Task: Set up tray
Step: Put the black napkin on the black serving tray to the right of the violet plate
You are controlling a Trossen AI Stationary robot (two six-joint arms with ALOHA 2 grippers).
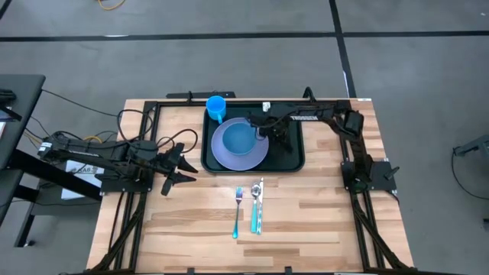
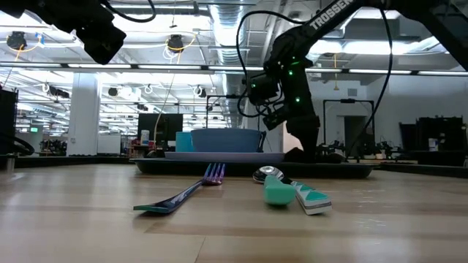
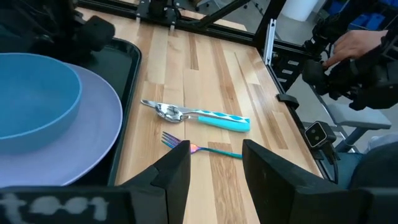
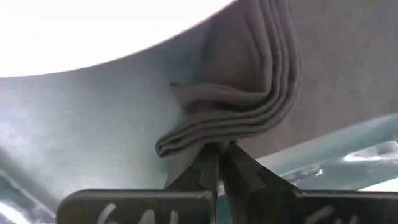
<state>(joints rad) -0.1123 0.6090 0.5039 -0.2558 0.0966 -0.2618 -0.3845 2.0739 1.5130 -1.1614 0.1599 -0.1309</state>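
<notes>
The dark green tray sits at the table's far middle. On it are a lavender plate carrying a blue bowl, and a blue cup at its far left corner. My right gripper reaches over the tray's right part beside the plate, shut on a folded dark grey napkin. My left gripper hovers open over the table left of the tray, touching nothing. A fork and a teal-handled spoon lie on the wood near the tray. My right gripper pinches the folded napkin between its two fingers at a bunched corner of the fold, taking several layers. The fingers come from above, slanting down over the tray. The rest of the cloth stretches away from the fingers over the tray floor, beside the plate's rim.
Black frame rails run along the table's far edge and down both sides. The bare wood in front of the tray holds only the cutlery. In the left wrist view a person's hand shows beyond the table edge.
</notes>
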